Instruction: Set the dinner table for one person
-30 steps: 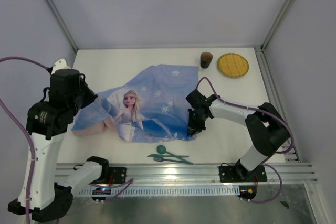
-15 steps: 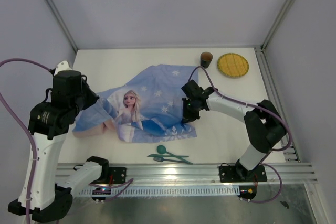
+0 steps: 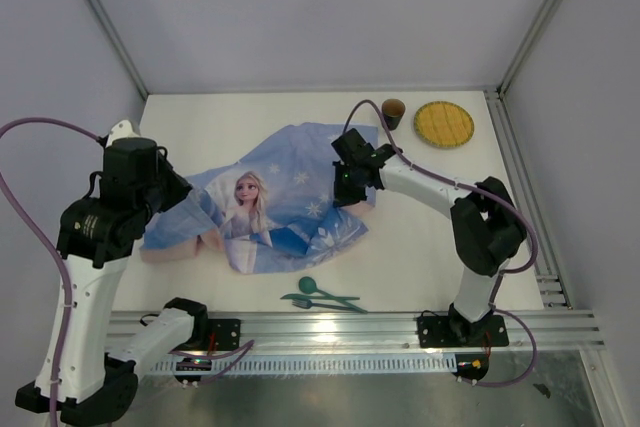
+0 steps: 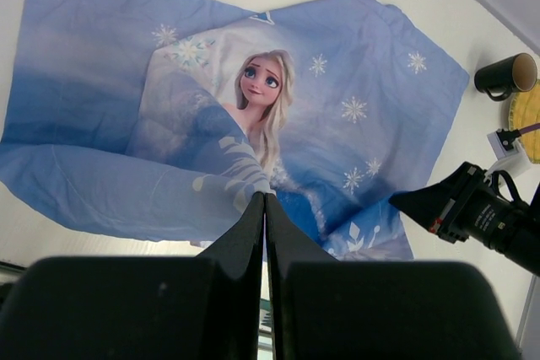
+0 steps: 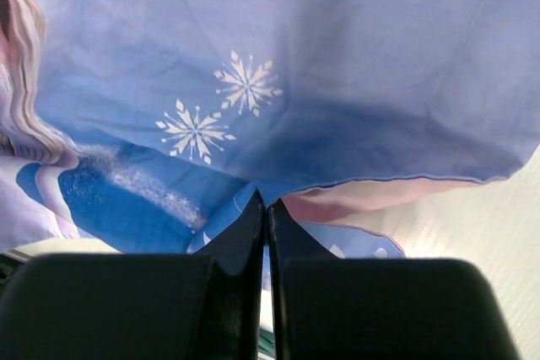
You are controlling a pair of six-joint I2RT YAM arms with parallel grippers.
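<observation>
Dinner table (image 3: 430,247) beneath left hand (image 4: 264,200) and right hand (image 5: 266,205), both clamped on blue cloth (image 3: 290,182) edges.

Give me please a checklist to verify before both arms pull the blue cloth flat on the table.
1. Left pincer shut on the cloth: ok.
2. Right pincer shut on the cloth's edge: ok.
3. Cloth flat: not ok, it is folded over on the right and bunched on the left.
4. Spoon and fork apart from the cloth: ok, near the front edge.
5. Cup and plate apart from the cloth: ok.
6. Right arm's cable clear of the cup: cannot tell, it loops close beside it.
</observation>
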